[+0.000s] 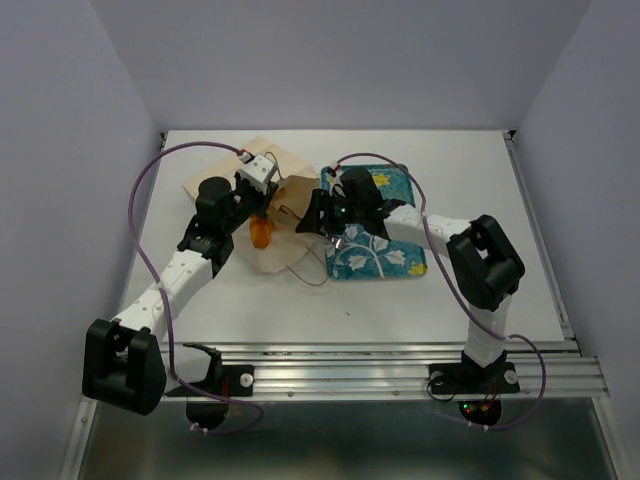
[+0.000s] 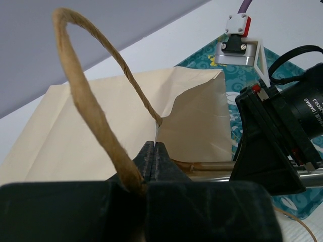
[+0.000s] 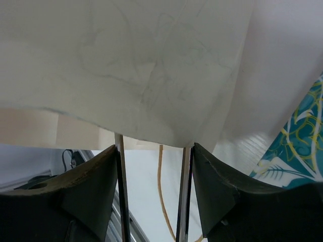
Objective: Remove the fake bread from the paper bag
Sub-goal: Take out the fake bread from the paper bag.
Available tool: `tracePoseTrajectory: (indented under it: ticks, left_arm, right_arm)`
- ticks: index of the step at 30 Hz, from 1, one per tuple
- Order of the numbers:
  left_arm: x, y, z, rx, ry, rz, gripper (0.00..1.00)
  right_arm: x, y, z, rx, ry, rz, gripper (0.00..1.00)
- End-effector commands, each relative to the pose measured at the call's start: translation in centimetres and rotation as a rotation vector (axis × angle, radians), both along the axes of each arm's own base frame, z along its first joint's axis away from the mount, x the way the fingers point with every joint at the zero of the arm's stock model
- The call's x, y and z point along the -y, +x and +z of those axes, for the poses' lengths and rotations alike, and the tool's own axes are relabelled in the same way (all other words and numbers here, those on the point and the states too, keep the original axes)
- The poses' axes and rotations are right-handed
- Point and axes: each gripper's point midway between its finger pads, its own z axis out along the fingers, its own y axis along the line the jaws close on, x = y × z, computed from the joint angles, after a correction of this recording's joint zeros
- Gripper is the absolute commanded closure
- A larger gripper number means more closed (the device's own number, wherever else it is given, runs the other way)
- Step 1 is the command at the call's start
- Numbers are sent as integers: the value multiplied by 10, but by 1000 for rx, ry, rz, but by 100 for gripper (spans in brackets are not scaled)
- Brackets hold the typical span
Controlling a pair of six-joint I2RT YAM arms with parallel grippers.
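Left gripper (image 2: 154, 149) pinched shut on bag (image 2: 86, 136) rim by handle. Right gripper (image 3: 154, 151) at bag mouth, fingers apart, empty. Bread (image 1: 261, 233) – two orange pieces showing at bag, one beside left arm, one by left fingertips; whether inside unclear. Step: reach-in. Next – slide fingers under paper, close on bread.

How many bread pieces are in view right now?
2. Two orange bread pieces show against the paper bag, one just right of the left arm, a smaller one higher up by the left gripper's fingertips, seen in the top view only. Another piece may be hidden inside the bag or under the arms.

Left arm (image 1: 188, 266) extended, jaws clamped shut; right arm (image 1: 440, 223) angled left, jaws parted.
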Motion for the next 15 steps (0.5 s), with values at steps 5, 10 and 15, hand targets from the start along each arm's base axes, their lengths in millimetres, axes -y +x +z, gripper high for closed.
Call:
tracePoseTrajectory:
  ticks: [5, 10, 15]
  left_arm:
    - [4, 1, 39, 124, -65, -13, 100]
    - [7, -2, 39, 130, -67, -30, 100]
    - [10, 0, 37, 124, -73, -43, 100]
  right_arm:
    - [-21, 17, 14, -12, 58, -54, 36]
    - [-29, 10, 2, -67, 66, -34, 36]
    - [-37, 5, 1, -95, 107, 10, 36]
